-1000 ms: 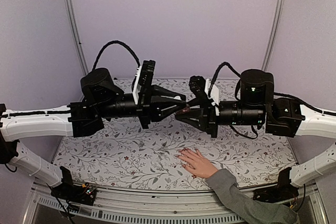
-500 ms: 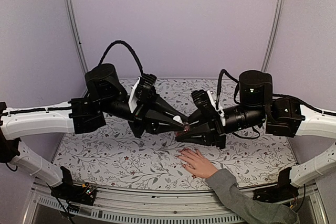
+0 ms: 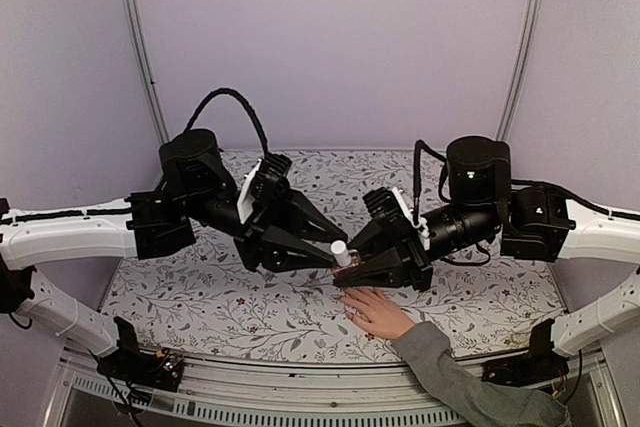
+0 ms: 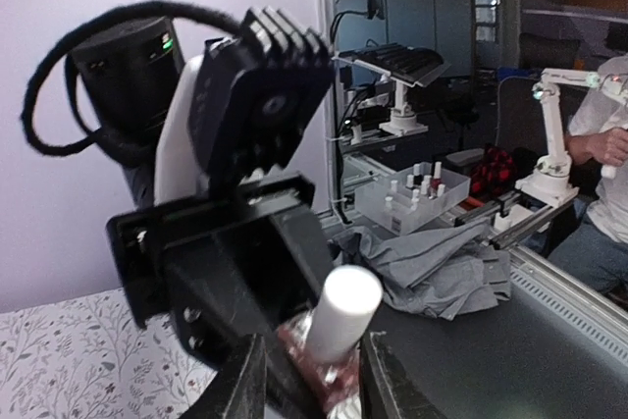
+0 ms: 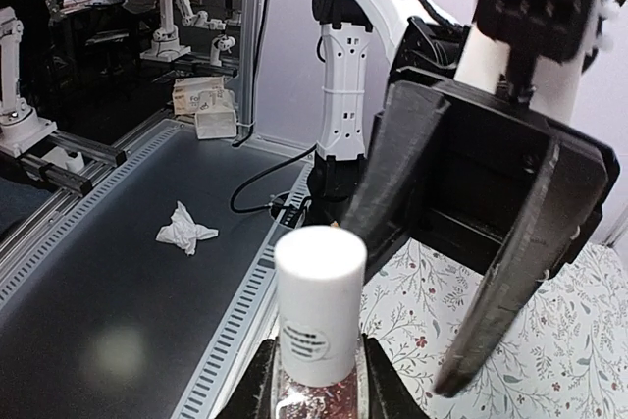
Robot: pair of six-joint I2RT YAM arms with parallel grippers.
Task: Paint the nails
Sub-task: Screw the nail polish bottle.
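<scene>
- Low at centre of the top view, the right gripper (image 3: 348,269) is clenched on a polish bottle (image 5: 319,316), which stands upright between its jaws.
- Just left of it, the left gripper (image 3: 328,255) has its jaws parted on either side of the white cap (image 4: 343,309), gripping nothing.
- Directly below both, a hand (image 3: 375,309) lies flat on the tabletop (image 3: 220,297), fingers pointing to the upper left and a grey sleeve (image 3: 450,377) trailing to the lower right.
- At the fingertips, far below the bottle, are the nails (image 3: 346,297), too small to show any polish.
- Step in hand, as I judge it, is uncapping: the cap is still on.
- Next, the left gripper would need to pinch the cap and twist it off while the right steadies the bottle, then carry the brush down to a nail.
</scene>
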